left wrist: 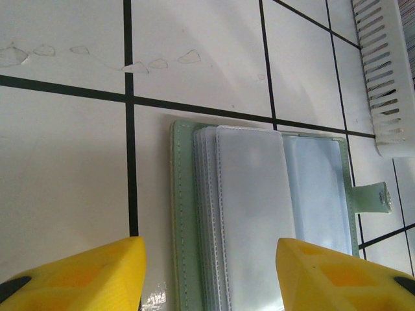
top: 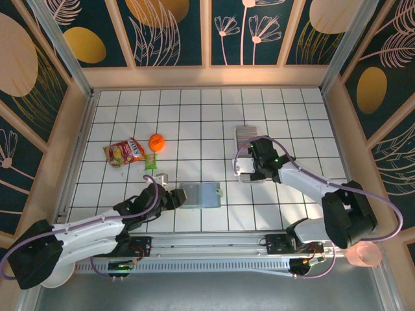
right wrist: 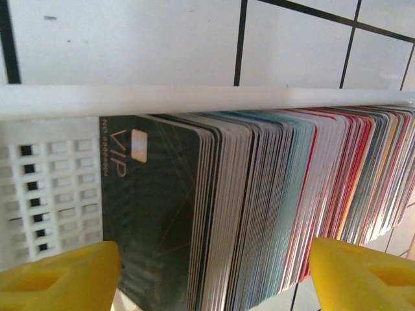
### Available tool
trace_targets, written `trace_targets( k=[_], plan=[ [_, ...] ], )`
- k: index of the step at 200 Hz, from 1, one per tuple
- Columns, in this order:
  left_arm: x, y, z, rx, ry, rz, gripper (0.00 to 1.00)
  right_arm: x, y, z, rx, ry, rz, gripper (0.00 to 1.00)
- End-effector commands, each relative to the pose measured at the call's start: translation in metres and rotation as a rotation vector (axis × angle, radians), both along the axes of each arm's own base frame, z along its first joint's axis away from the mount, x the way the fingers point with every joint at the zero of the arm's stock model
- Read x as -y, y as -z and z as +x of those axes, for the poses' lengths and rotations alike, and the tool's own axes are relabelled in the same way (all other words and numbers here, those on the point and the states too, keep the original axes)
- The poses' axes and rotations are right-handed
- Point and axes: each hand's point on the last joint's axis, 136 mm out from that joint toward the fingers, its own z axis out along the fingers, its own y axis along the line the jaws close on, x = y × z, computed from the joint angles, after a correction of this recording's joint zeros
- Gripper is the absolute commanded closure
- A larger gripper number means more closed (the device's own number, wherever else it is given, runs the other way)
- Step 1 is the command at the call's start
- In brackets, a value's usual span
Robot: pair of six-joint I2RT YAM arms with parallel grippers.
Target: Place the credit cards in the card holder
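The sage-green card holder (top: 201, 195) lies open on the tiled table, its clear sleeves and clasp tab (left wrist: 376, 197) showing in the left wrist view (left wrist: 259, 220). My left gripper (top: 174, 197) hovers at its left edge, open, yellow fingers (left wrist: 91, 275) straddling the holder's spine side. The credit cards (right wrist: 272, 207) stand edge-on in a striped row inside a white slotted tray (top: 246, 152), a dark VIP card (right wrist: 152, 194) at the front. My right gripper (top: 256, 165) is over that row, open, with its fingers (right wrist: 61, 282) spread either side of the cards.
A snack packet (top: 124, 152), an orange ball (top: 156, 141) and a small green item (top: 150, 162) lie at the left. A small grey camera mount sits on the left gripper. Wooden walls ring the table.
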Motion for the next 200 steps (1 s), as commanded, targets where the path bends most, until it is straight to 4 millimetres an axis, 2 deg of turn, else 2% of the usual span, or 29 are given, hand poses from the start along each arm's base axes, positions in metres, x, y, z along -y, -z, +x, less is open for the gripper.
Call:
trace_targets(
  k=[1,31,55,73,119,173,186,200],
  plan=[
    [0.000,-0.001,-0.002,0.017,0.014,-0.010,0.46,-0.006,-0.008,0.016,0.057,-0.009,-0.015,0.23],
    [-0.002,0.000,-0.003,0.020,0.008,-0.014,0.46,-0.011,-0.005,0.023,0.079,-0.015,-0.027,0.26],
    [-0.004,0.002,-0.003,0.017,0.001,-0.014,0.48,-0.013,-0.006,0.027,0.102,-0.020,-0.036,0.34],
    [-0.003,0.003,-0.005,0.008,0.004,-0.023,0.49,-0.015,-0.011,0.030,0.117,-0.018,-0.028,0.46],
    [-0.003,0.003,-0.006,0.000,0.006,-0.031,0.50,-0.015,-0.021,0.028,0.130,-0.013,-0.008,0.48],
    [-0.003,0.002,-0.006,-0.004,-0.005,-0.038,0.51,-0.012,-0.024,0.022,0.127,-0.015,-0.003,0.56],
    [-0.003,0.002,-0.006,-0.006,-0.008,-0.040,0.52,-0.012,-0.025,0.021,0.124,-0.015,-0.003,0.62],
    [-0.003,0.002,-0.006,-0.008,-0.007,-0.041,0.52,-0.012,-0.025,0.020,0.124,-0.017,-0.003,0.62]
  ],
)
